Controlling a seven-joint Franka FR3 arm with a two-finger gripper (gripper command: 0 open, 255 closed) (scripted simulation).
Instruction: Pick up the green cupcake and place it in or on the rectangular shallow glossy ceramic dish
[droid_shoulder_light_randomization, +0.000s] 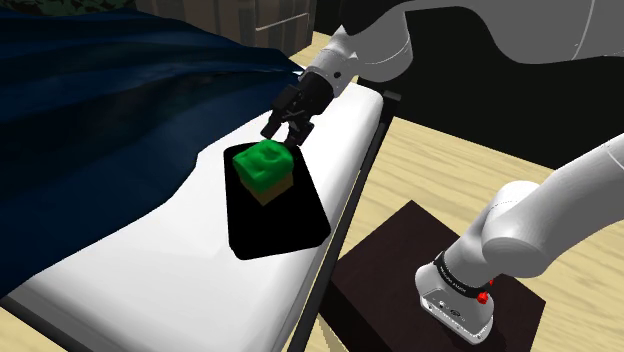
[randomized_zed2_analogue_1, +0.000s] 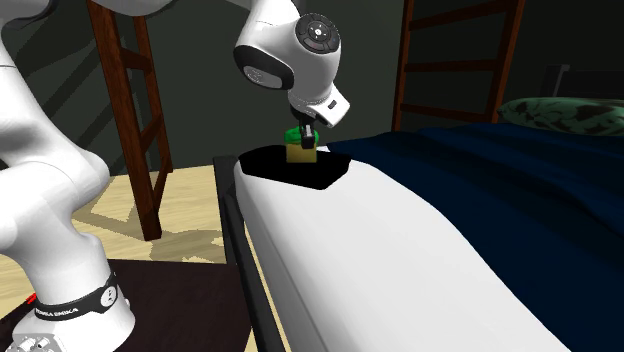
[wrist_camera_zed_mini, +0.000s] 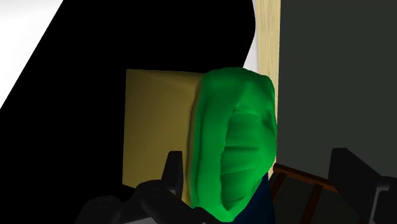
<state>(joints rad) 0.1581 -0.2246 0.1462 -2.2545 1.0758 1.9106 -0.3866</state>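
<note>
Gripper fingers parted, not clasping the green cupcake, which apparently sits on the black dish; best to retreat straight back without tipping it.

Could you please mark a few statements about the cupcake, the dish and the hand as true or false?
1. The cupcake is over the black dish. True.
2. The dish lies on the floor. False: it lies on the white mattress.
3. The hand is far from the cupcake, fingers shut. False: it is right at the cupcake, fingers apart.
4. A dark blue blanket covers part of the mattress. True.
</note>
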